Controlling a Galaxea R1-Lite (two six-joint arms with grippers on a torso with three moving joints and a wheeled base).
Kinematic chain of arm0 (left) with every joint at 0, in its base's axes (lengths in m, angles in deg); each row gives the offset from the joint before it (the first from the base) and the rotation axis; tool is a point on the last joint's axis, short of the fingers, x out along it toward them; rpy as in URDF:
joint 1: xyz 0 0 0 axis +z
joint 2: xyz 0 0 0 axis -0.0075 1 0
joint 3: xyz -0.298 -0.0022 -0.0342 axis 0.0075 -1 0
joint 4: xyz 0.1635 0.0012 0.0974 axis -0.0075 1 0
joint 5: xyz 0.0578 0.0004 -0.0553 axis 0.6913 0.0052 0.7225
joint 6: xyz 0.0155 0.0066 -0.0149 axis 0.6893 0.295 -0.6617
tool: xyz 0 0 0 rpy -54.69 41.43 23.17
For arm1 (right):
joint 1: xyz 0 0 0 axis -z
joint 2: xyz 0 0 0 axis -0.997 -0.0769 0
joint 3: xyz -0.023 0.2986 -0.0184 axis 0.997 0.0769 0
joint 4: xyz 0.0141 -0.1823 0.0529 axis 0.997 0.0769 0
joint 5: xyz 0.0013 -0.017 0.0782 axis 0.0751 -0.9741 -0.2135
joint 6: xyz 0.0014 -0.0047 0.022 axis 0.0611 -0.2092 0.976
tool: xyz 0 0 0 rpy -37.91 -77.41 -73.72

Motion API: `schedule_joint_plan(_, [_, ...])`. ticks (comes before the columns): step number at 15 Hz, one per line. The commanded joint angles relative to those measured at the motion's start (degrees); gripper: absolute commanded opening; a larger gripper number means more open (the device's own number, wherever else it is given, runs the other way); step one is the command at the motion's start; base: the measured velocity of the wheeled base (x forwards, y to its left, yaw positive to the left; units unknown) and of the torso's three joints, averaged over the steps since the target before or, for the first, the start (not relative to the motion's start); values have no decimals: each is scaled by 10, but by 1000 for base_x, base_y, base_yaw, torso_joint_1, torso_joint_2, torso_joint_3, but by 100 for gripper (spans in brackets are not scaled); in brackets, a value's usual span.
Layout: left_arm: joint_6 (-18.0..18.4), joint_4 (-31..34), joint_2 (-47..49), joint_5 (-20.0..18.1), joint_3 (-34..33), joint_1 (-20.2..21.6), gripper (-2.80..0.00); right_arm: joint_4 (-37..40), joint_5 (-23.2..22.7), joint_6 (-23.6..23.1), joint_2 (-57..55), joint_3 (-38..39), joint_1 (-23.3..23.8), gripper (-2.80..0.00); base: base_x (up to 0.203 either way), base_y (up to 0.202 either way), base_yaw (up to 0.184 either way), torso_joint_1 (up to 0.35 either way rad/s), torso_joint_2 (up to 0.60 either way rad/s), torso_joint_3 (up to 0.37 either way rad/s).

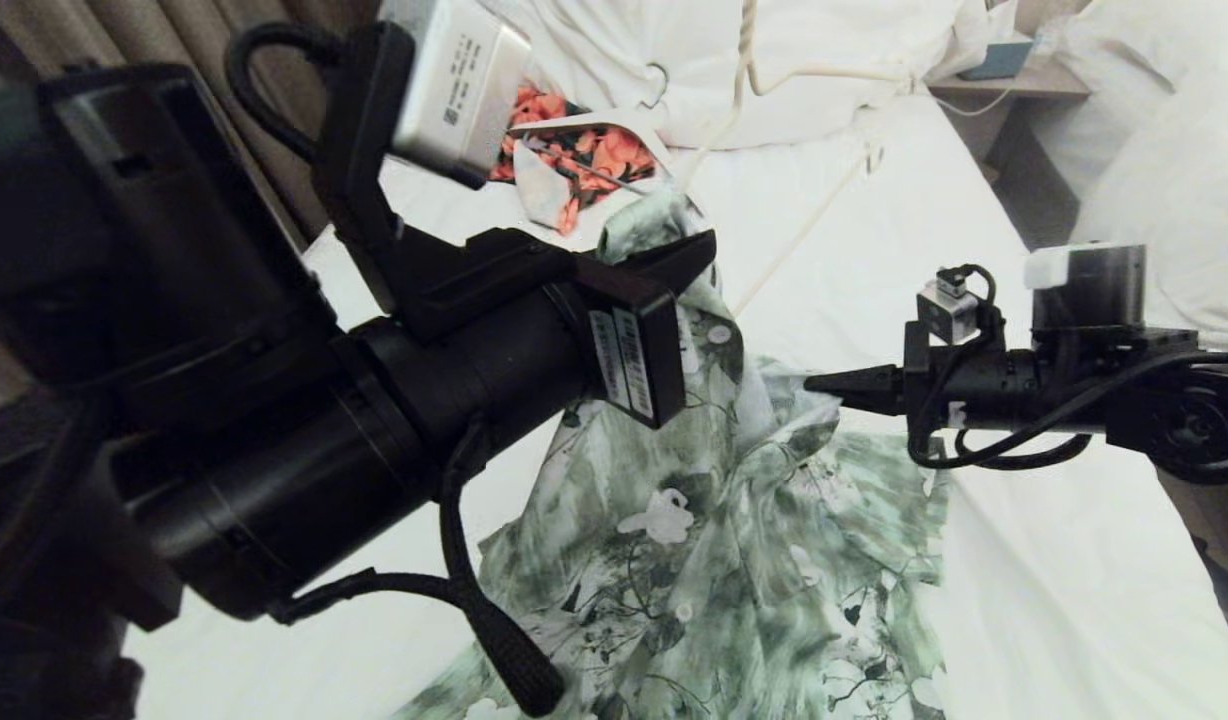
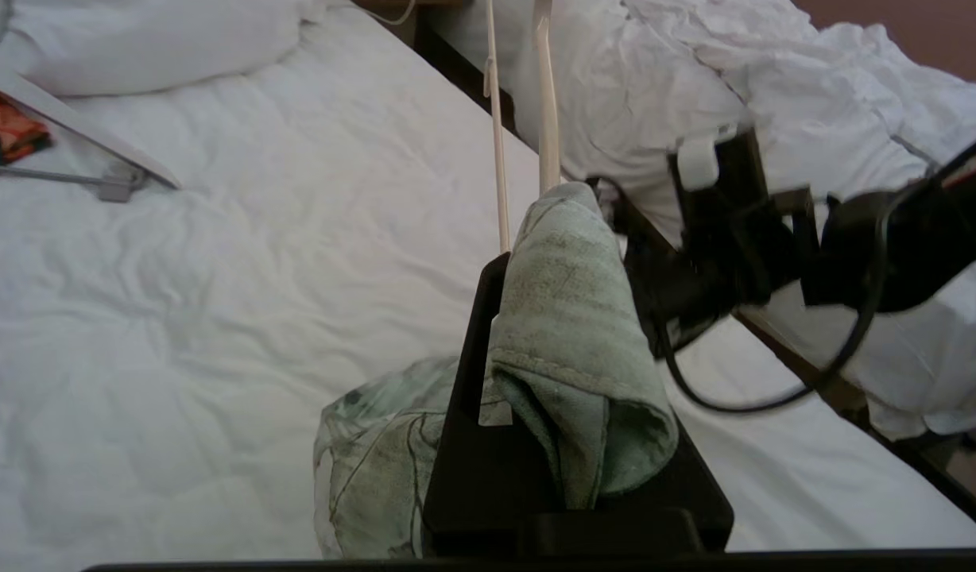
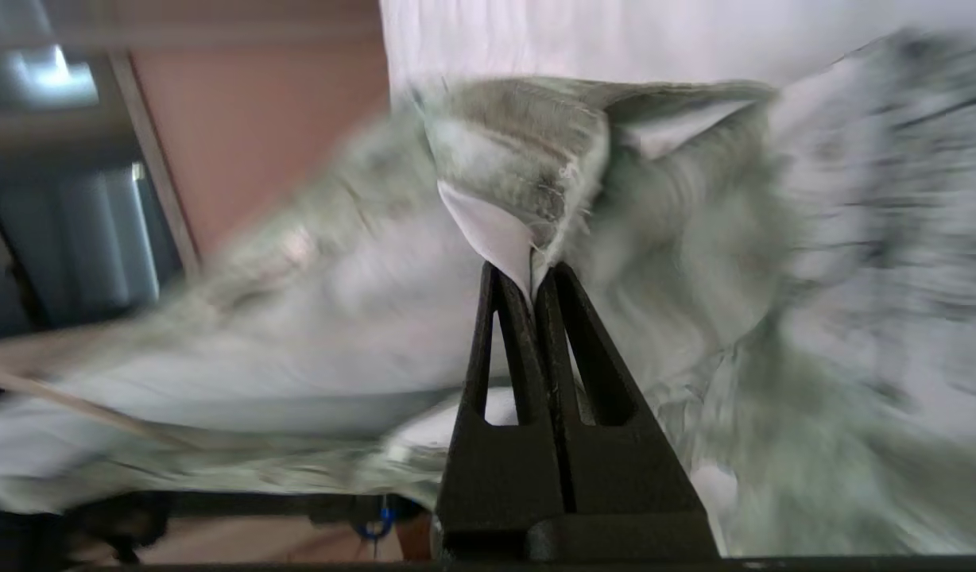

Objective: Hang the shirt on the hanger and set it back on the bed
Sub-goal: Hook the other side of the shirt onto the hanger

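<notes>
The green-and-white floral shirt [image 1: 734, 540] hangs from my left gripper [image 1: 699, 250] down onto the white bed [image 1: 1074, 560]. In the left wrist view that gripper [image 2: 559, 270] is shut on a bunched fold of the shirt [image 2: 567, 334]. The cream hanger [image 2: 547, 119] runs into that fold, and I cannot tell whether it is gripped too. In the head view the hanger [image 1: 742, 70] stretches back toward the duvet. My right gripper [image 1: 814, 383] reaches in from the right. It is shut on a thin edge of the shirt [image 3: 520, 183], pinched at the right gripper's [image 3: 533, 274] tips.
An orange-and-black floral garment [image 1: 584, 150] on a wide white hanger [image 2: 83, 135] lies at the back left of the bed. A heaped white duvet [image 1: 804, 50] lies behind it. A second bed [image 1: 1154, 160] stands to the right past a narrow gap with a nightstand [image 1: 1014, 80]. Curtains [image 1: 124, 30] hang on the left.
</notes>
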Motion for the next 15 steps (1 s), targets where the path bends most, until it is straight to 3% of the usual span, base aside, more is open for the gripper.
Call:
schedule_joint_plan(1, [0,-3,25,1,-2,-4,-280,-1,-3,4,21,7,24,-280,0,0,0,0,0,0])
schedule_joint_plan(5, [0,1,53,2,-2,-3,-280,-1,-2,12,37,18,72,-280,0,0,0,0,0,0])
schedule_joint_plan(15, [1,155,43,6,15,-15,-280,-1,-2,17,62,17,161,-280,0,0,0,0,0,0])
